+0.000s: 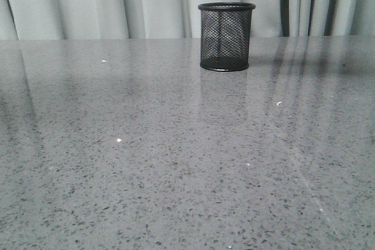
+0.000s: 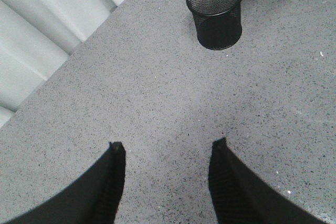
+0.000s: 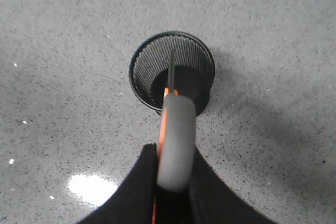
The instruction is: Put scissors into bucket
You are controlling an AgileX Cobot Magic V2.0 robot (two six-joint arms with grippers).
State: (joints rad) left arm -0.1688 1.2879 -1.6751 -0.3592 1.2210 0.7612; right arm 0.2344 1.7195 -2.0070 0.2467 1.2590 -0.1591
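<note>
Scissors [image 3: 176, 145] clamped by the handle in the right gripper [image 3: 173, 192], blades pointing down over the mouth of the bucket [image 3: 172, 72] for a clean drop. Left gripper [image 2: 165, 182] half open, empty, well apart from the bucket.

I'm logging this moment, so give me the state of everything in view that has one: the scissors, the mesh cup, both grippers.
scissors: held blades-down above the cup's mouth, not yet inside.
bucket: upright on the table, nothing in it.
right gripper: shut on the scissors' handle.
left gripper: open, holding nothing, hanging over bare table away from the cup.
</note>
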